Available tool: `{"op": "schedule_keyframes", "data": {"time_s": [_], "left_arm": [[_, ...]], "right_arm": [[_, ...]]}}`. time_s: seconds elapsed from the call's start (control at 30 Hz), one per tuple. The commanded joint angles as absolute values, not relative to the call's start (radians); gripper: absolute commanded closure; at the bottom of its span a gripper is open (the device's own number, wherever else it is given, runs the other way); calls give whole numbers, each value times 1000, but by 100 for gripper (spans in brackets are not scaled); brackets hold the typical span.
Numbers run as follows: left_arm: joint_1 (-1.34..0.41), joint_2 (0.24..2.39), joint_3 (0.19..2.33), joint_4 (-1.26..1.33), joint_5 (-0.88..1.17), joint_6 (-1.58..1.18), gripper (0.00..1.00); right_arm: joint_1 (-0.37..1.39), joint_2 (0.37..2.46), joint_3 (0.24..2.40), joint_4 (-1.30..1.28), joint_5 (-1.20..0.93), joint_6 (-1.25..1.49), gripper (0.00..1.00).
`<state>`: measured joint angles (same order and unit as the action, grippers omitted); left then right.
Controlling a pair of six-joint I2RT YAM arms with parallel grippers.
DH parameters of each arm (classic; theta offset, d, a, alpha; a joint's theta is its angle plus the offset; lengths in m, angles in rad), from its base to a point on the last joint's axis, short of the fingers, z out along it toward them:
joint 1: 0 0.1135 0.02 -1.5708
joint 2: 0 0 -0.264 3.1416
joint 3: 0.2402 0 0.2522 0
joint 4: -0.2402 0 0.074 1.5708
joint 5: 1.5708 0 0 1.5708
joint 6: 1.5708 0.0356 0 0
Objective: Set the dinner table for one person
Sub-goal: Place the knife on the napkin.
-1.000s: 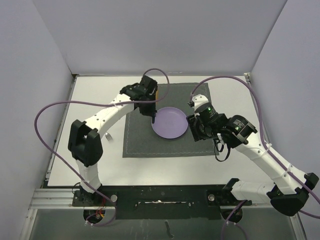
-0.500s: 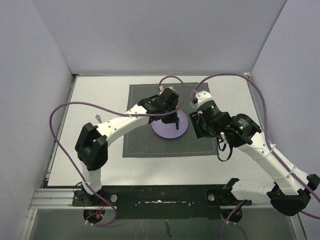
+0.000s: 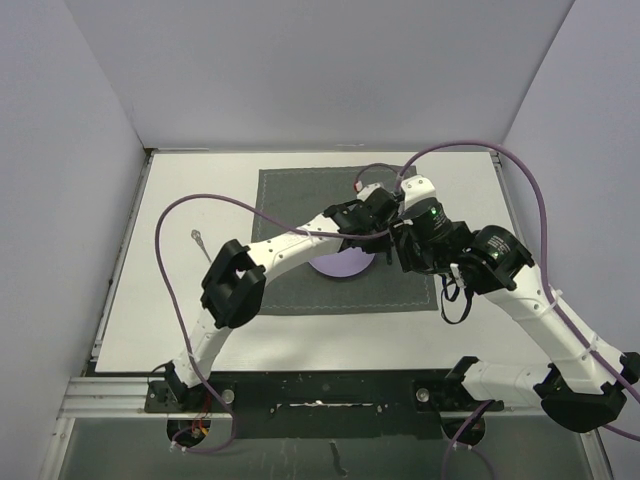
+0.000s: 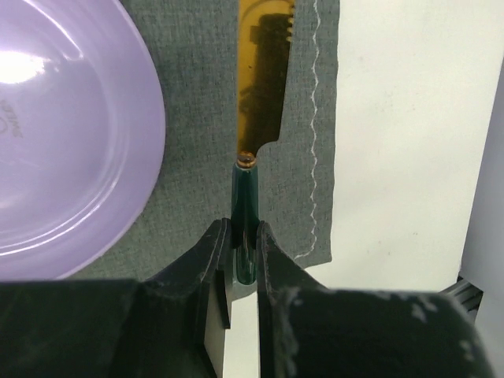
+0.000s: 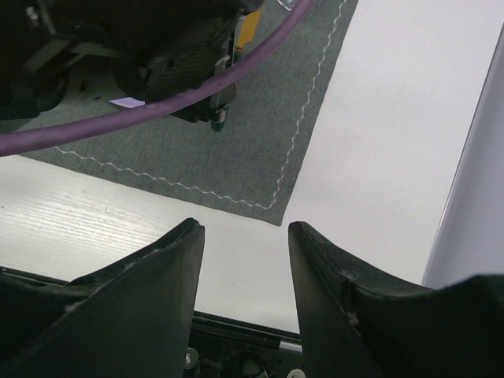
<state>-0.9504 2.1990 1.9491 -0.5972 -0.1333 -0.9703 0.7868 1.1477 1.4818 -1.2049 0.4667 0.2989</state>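
We record that the left gripper (image 4: 240, 252) has swung from the left side of the plate (image 4: 63, 142) across to its right. Its jaws are clamped on the green handle of the knife (image 4: 264, 94), with the blade over the placemat (image 4: 197, 94). The right gripper (image 5: 244, 268) hangs half open and empty. The dinner table (image 4: 402, 157) shows white beyond the mat's edge. In our judgement, setting the knife down comes next.

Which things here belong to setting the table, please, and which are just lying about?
Belong: knife in the left gripper, purple plate, grey placemat, utensil lying at left, white table.
Just about: purple cables, metal rail.
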Motion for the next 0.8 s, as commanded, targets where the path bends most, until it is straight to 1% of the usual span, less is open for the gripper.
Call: {"op": "schedule_keyframes", "data": {"time_s": [0.0,0.17,0.77], "left_arm": [[-987,2299,2082,-560,-143,-1031,100],[-1012,2362,2103,-551,-137,-1069,100],[-988,2476,2173,-589,-101,-1111,100]], "right_arm": [[790,1115,1529,-1219,521,295,52],[790,1108,1531,-1230,537,292,52],[787,1093,1507,-1224,564,279,50]]}}
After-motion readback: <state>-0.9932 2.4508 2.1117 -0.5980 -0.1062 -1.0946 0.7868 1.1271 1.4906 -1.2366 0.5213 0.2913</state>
